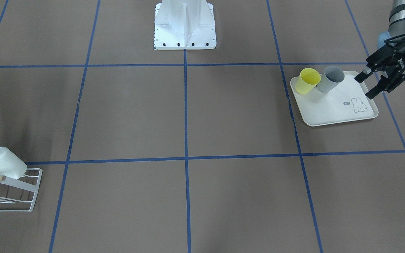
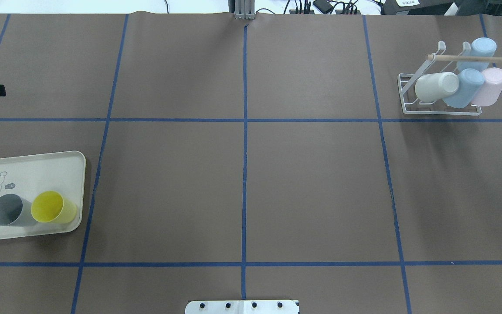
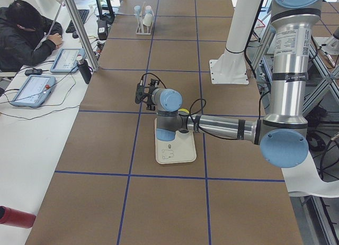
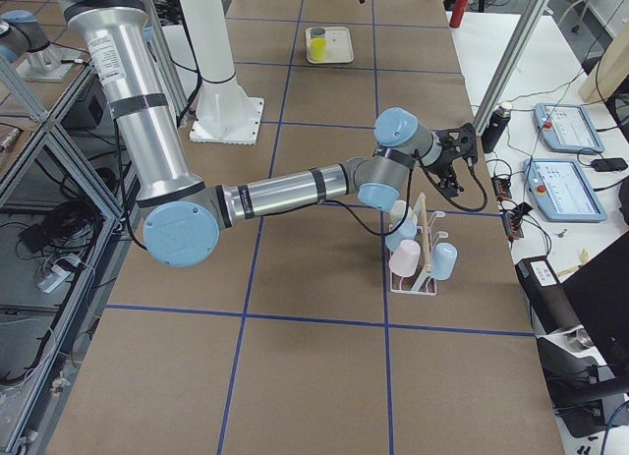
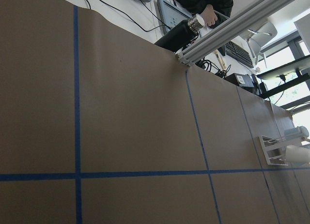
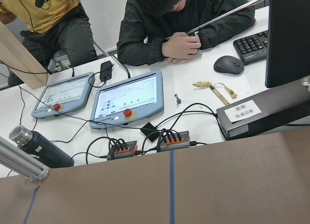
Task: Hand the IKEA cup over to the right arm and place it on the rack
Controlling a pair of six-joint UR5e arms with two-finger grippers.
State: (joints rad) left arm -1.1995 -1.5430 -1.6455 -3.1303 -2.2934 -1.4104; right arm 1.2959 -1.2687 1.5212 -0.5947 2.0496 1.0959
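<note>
Two cups stand upright and touching on the cream rabbit tray (image 2: 24, 168): a yellow cup (image 2: 53, 207) and a grey cup (image 2: 9, 211). My left gripper (image 1: 367, 85) hovers open and empty over the tray's outer edge, a short way from the grey cup (image 1: 330, 79). The white wire rack (image 2: 442, 113) at the far right holds several cups tipped on its prongs, a white one (image 2: 436, 87) nearest the middle. My right gripper (image 4: 460, 152) shows only in the right side view, just beyond the rack (image 4: 418, 273). It is open.
The white robot pedestal (image 1: 185, 28) stands at mid-table on the robot's side. Blue tape lines cross the brown table cover. Beyond the far edge, people sit at a bench with tablets (image 6: 128, 96), cables and a black flask (image 6: 38, 149).
</note>
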